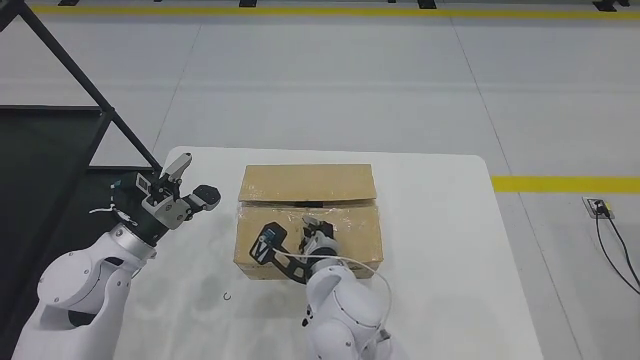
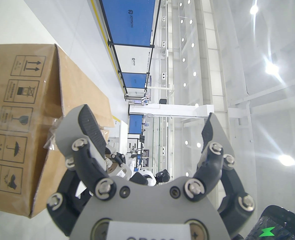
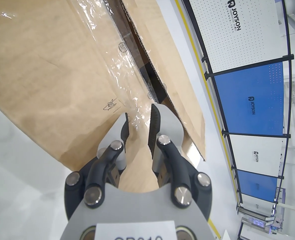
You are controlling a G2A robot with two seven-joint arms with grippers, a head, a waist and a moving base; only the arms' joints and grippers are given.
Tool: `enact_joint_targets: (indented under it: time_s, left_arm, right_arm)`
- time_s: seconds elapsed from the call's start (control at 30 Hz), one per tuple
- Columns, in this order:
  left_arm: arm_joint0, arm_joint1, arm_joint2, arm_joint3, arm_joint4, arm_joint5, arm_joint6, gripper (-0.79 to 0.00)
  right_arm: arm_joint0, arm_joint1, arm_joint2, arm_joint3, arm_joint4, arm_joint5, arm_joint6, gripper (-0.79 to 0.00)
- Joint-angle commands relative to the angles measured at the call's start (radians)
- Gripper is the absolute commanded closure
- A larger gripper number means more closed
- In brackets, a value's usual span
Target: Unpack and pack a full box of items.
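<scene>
A brown cardboard box (image 1: 308, 215) stands in the middle of the white table (image 1: 440, 260). Its top flaps (image 3: 49, 51) are slightly parted, with a dark slit between them. Crinkled clear tape (image 3: 104, 26) runs along the seam. My right gripper (image 3: 139, 116) is over the box top just in front of the middle of the seam. Its fingers are a narrow gap apart, with bunched tape between the tips, and in the top view this gripper (image 1: 312, 228) reaches in well past the box's front edge. My left gripper (image 2: 148, 118) is wide open and holds nothing, off to the left of the box (image 2: 24, 116), raised above the table (image 1: 193, 182).
A small wire ring (image 1: 228, 295) lies on the table in front of the box, to its left. A black metal frame (image 1: 70, 70) stands beyond the table's left edge. Bare tabletop lies to the right of the box.
</scene>
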Motion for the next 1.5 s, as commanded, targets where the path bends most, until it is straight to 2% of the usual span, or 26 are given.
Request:
enact_joint_targets:
  time_s: [0.0,0.07,0.23,0.27,0.47,0.83,0.97,1.0,1.03,1.07,1.2,1.23,1.27,1.3,1.47]
  left_arm:
    - [0.0,0.0,0.0,0.0,0.0,0.0,0.0,-0.785]
    - [0.0,0.0,0.0,0.0,0.0,0.0,0.0,-0.785]
    - [0.0,0.0,0.0,0.0,0.0,0.0,0.0,-0.785]
    - [0.0,0.0,0.0,0.0,0.0,0.0,0.0,-0.785]
    - [0.0,0.0,0.0,0.0,0.0,0.0,0.0,-0.785]
    - [0.0,0.0,0.0,0.0,0.0,0.0,0.0,-0.785]
    - [0.0,0.0,0.0,0.0,0.0,0.0,0.0,-0.785]
    - [0.0,0.0,0.0,0.0,0.0,0.0,0.0,-0.785]
    - [0.0,0.0,0.0,0.0,0.0,0.0,0.0,-0.785]
    - [0.0,0.0,0.0,0.0,0.0,0.0,0.0,-0.785]
    - [0.0,0.0,0.0,0.0,0.0,0.0,0.0,-0.785]
    - [0.0,0.0,0.0,0.0,0.0,0.0,0.0,-0.785]
    - [0.0,0.0,0.0,0.0,0.0,0.0,0.0,-0.785]
    - [0.0,0.0,0.0,0.0,0.0,0.0,0.0,-0.785]
    - [0.0,0.0,0.0,0.0,0.0,0.0,0.0,-0.785]
  right_arm:
    - [0.005,-0.001,0.0,0.005,0.002,0.002,0.007,-0.228]
    - [0.01,-0.003,0.002,0.011,0.005,0.005,0.012,-0.2]
    - [0.022,-0.007,0.005,0.027,0.014,0.017,0.025,-0.009]
    - [0.025,-0.007,0.006,0.029,0.014,0.018,0.026,0.0]
    - [0.023,-0.008,0.004,0.018,0.006,0.038,0.014,0.0]
    - [-0.028,0.002,-0.027,-0.048,-0.098,0.056,-0.045,0.0]
    - [-0.033,0.002,-0.02,-0.052,-0.08,0.008,-0.032,0.0]
    - [-0.034,0.001,-0.015,-0.058,-0.071,-0.007,-0.026,-0.046]
    - [-0.036,0.001,-0.011,-0.063,-0.055,-0.021,-0.03,-0.179]
    - [-0.039,0.002,-0.005,-0.071,-0.037,-0.041,-0.039,-0.234]
    - [-0.055,0.004,0.031,-0.106,0.017,-0.044,-0.048,-0.252]
    - [-0.06,0.004,0.038,-0.116,0.038,-0.045,-0.051,-0.388]
    - [-0.065,0.004,0.048,-0.132,0.063,-0.047,-0.054,-0.68]
    - [-0.071,0.004,0.058,-0.146,0.078,-0.048,-0.049,-0.785]
    - [-0.071,0.004,0.058,-0.146,0.078,-0.048,-0.049,-0.785]
